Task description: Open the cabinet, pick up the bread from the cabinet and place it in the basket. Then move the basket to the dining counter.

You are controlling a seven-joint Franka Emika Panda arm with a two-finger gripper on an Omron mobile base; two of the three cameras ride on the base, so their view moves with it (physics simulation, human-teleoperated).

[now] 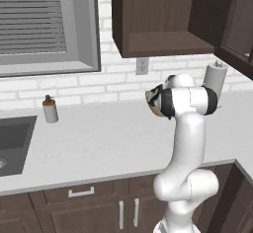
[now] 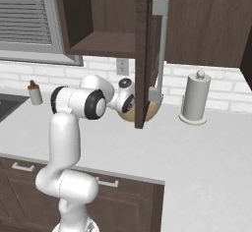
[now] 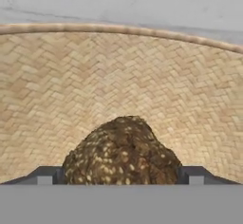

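Observation:
The bread (image 3: 122, 152), a lumpy dark-brown roll, lies on the woven floor of the tan basket (image 3: 118, 76). My gripper (image 3: 121, 176) is open, one fingertip (image 3: 45, 176) on each side of the roll. On the white counter the basket (image 1: 157, 110) shows as a tan patch behind my hand. From the right its side (image 2: 153, 111) peeks out past the cabinet door (image 2: 142, 54), which stands open with its silver handle (image 2: 161, 49) facing the room. The cabinet (image 1: 158, 15) shelf is bare. The dining counter is out of view.
A paper towel roll (image 2: 195, 98) stands on the counter right of the basket. A soap dispenser (image 1: 49, 109) sits by the sink (image 1: 12, 143) at the left. The open door hangs just above the basket.

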